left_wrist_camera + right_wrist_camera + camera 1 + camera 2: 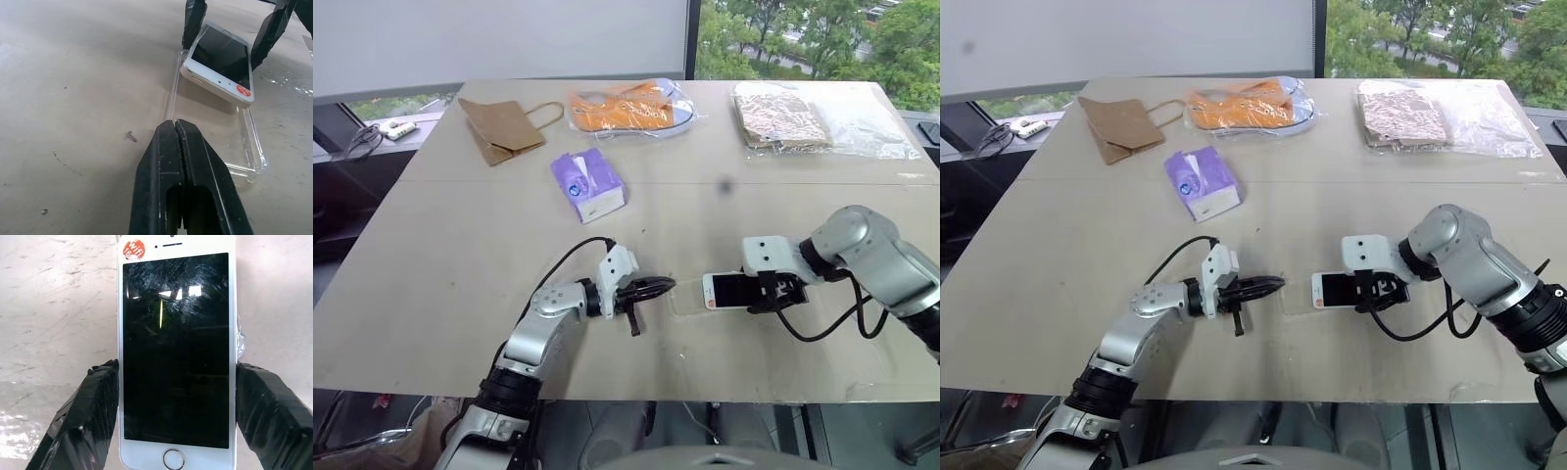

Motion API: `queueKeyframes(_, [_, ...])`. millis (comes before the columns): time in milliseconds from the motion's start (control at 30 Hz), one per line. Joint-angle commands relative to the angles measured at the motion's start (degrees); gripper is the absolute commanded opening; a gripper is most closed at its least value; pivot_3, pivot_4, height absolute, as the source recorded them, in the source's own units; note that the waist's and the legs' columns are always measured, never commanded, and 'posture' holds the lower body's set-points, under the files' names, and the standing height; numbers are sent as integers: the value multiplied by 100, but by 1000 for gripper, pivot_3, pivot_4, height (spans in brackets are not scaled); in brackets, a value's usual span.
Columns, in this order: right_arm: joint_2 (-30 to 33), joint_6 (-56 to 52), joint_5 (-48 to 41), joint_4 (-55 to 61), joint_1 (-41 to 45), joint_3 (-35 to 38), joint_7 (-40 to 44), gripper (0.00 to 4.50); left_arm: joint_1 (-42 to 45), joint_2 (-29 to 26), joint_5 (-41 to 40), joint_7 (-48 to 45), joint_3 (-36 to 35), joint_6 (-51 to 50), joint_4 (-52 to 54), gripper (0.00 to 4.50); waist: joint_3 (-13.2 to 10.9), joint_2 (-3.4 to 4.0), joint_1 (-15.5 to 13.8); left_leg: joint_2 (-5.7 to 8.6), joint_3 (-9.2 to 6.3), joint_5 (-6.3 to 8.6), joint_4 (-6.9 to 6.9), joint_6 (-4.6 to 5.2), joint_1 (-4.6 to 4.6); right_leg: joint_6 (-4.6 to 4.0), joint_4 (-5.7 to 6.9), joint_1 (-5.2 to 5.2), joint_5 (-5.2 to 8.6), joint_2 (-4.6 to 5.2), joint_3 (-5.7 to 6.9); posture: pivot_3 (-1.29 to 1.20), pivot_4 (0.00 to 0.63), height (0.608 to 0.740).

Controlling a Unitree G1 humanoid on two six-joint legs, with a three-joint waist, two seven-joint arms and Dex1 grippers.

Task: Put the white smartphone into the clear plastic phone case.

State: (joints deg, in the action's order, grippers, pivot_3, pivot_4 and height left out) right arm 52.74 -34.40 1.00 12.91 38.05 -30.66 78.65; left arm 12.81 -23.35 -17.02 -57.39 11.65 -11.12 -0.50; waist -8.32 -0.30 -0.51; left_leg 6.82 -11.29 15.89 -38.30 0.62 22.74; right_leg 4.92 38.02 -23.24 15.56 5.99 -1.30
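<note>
— Clear plastic is our trouble: the clear plastic phone case [215,142] lies flat on the table [509,225], and we can hardly make out its rim. Our right gripper [176,396] has its fingers on the two long edges of the white smartphone [728,290], clamped across its width. The phone's sticker end overhangs the case's far end, tilted, not seated.

— And our left gripper [178,147]?

— Its fingers are pressed together, holding nothing, tips right at the case's near end. Whether they pin the rim down, we cannot tell.

— So what could go wrong?

— We judge that if we push the phone in while the case is not held down, the light shell will slide toward our left gripper rather than accept it. If the phone comes down skewed to the case, a corner may ride over the rim and jam. The black fingers beside the phone could also catch the case wall.
</note>
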Motion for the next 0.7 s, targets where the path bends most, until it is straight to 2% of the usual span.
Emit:
queueKeyframes(33, [-53,134,172,76,108,-40,38,2984,-82,-17,65,12,27,54,-29,0,0,0,2,0,0,0,0,0,0,0,0,0,0,0,0,0,150,740])
queueKeyframes(333, [-311,189,404,25,332,17,-17,2984,-169,44,192,16,117,438,-360,0,2,2,40,0,2,0,-3,-1,-6,0,8,1,0,0,-2,0,150,740])
queueKeyframes(700, [-211,430,587,190,279,-186,236,2984,-188,54,248,3,109,671,-614,0,8,11,58,0,2,0,-3,0,-6,0,7,1,0,0,-3,0,150,740])
